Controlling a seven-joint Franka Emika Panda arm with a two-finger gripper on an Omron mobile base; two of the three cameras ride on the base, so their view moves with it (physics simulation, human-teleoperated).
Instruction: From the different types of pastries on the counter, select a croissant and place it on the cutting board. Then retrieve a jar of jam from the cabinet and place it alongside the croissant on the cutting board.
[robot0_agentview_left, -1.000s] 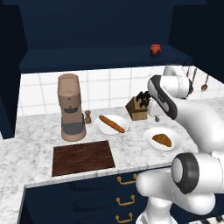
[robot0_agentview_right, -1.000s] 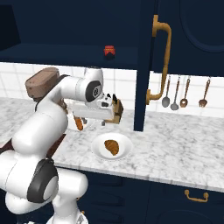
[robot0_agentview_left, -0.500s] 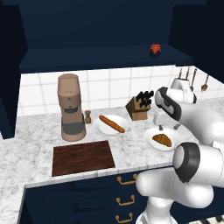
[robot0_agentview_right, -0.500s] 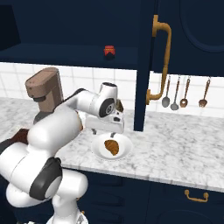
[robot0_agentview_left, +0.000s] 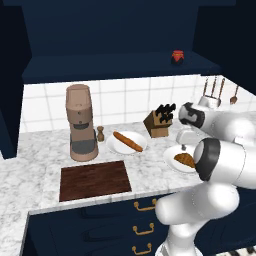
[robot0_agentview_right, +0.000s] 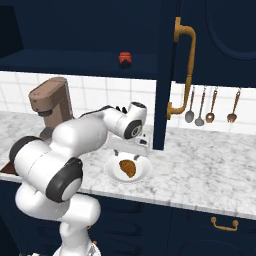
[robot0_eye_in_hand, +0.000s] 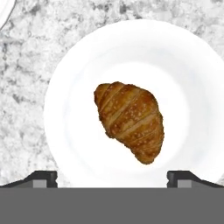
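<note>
while my hand (robot0_agentview_right: 129, 151) hangs wide open right above the croissant (robot0_eye_in_hand: 130, 119), i see the cutting board (robot0_agentview_left: 94, 180) lying bare well left of it on the worktop (robot0_agentview_left: 30, 185), and the jar of jam (robot0_agentview_left: 177, 56) on the cabinet shelf above.

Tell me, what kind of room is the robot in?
A kitchen, it seems. There's a marbled counter with a coffee machine, a knife block, a croissant on a white plate, and cooking utensils hanging on the wall.
</note>
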